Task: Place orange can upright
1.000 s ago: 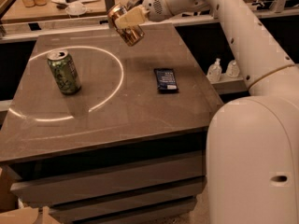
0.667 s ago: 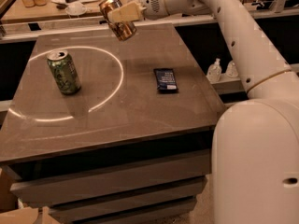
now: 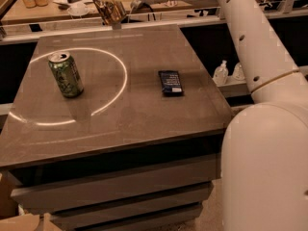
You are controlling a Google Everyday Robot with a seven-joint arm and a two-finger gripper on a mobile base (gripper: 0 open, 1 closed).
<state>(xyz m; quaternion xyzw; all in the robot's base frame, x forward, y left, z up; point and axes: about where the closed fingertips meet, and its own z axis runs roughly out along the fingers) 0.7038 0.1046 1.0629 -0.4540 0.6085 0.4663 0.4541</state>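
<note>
Green can [image 3: 66,74] upright on table [image 3: 144,124], blue packet [image 3: 171,82] apart, tool [image 3: 109,12] over far edge, grip unclear.

- The can [image 3: 66,74] on the left was green and patterned.
- The packet [image 3: 171,82] on the right was dark blue.
- The table [image 3: 144,119] was grey-brown, with a pale ring of light [image 3: 126,78] on it.
- The cream gripper [image 3: 109,8] hung over the table's far edge.

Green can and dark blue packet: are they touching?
Apart. The camera view shows bare tabletop between the green can and the dark blue packet; the pincer holds the orange can above its far edge.
</note>
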